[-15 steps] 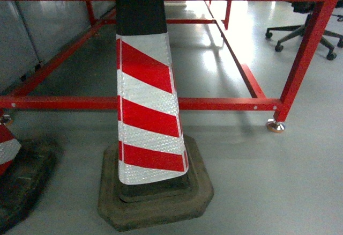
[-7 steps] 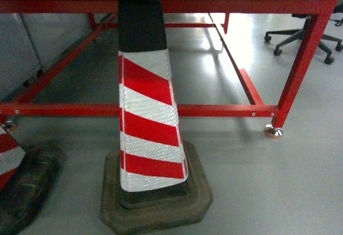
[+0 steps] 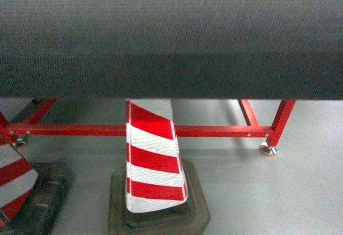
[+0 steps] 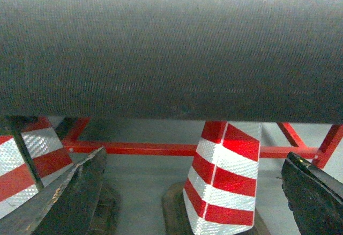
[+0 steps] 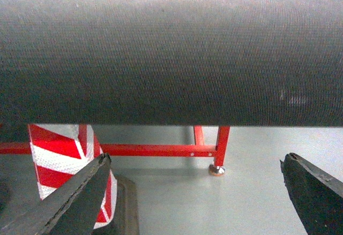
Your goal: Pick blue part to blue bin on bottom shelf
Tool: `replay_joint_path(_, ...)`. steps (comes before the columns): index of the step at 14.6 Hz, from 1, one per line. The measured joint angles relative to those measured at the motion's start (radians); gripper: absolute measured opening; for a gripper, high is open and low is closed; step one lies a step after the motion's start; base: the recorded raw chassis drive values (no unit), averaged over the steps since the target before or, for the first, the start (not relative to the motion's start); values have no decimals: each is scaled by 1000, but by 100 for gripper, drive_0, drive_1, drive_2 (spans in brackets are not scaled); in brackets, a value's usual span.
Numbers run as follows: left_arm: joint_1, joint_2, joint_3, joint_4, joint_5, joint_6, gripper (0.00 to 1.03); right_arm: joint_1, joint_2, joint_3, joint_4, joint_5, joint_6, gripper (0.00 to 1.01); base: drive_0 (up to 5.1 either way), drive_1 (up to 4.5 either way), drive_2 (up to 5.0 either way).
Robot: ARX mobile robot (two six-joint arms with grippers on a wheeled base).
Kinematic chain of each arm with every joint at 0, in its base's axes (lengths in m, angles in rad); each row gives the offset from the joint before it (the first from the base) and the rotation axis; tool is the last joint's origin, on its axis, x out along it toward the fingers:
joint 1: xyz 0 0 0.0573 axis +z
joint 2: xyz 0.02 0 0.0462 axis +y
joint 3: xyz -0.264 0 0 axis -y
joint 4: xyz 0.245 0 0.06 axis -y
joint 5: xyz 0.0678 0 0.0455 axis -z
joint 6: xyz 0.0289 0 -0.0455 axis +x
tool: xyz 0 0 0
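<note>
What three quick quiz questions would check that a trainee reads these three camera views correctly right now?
1. True or false: the red-and-white striped cone stands on a dark base in front of the red frame rail.
2. What fills the upper part of all three views?
3. Multiple choice, the left gripper and right gripper are: A) both open and holding nothing, B) both shut on a part, C) one open and one shut.

Key
1. True.
2. A dark grey woven surface with a rounded front edge, hiding whatever lies behind it.
3. A. In each wrist view the fingers sit far apart with only floor, cone and red frame between them.
</note>
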Motion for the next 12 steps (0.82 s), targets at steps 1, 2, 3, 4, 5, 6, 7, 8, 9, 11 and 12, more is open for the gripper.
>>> replay_joint_path(1,0,0,0,0,-2,0,98,0,0,0,0,-2,-2,98,0,0,0)
replay_joint_path(2,0,0,0,0,0,2,98,0,0,0,-1,-1,-1,98,0,0,0)
replay_joint_path(3,0,0,0,0,-2,2,98,0,0,0,0,-1,-1,98,0,0,0)
replay_joint_path(4,0,0,0,0,0,2,98,0,0,0,0,-1,-2,98,0,0,0)
replay_joint_path(5,0,0,0,0,0,3,98,0,0,0,-1,-2,-2,98,0,0,0)
replay_joint_path(6,0,0,0,0,-1,2,98,0,0,0,0,-2,-2,98,0,0,0)
replay_joint_path(7,0,0,0,-1,0,2,98,0,0,0,0,-1,-1,98,0,0,0)
replay_joint_path(8,0,0,0,0,0,3,98,0,0,0,-2,-1,-1,98,0,0,0)
replay_joint_path(9,0,0,0,0,0,3,98,0,0,0,-1,-2,-2,98,0,0,0)
replay_joint_path(11,0,0,0,0,-1,2,98,0,0,0,1,-1,-2,98,0,0,0)
replay_joint_path(12,0,0,0,0,-2,2,98,0,0,0,0,-1,-2,98,0,0,0)
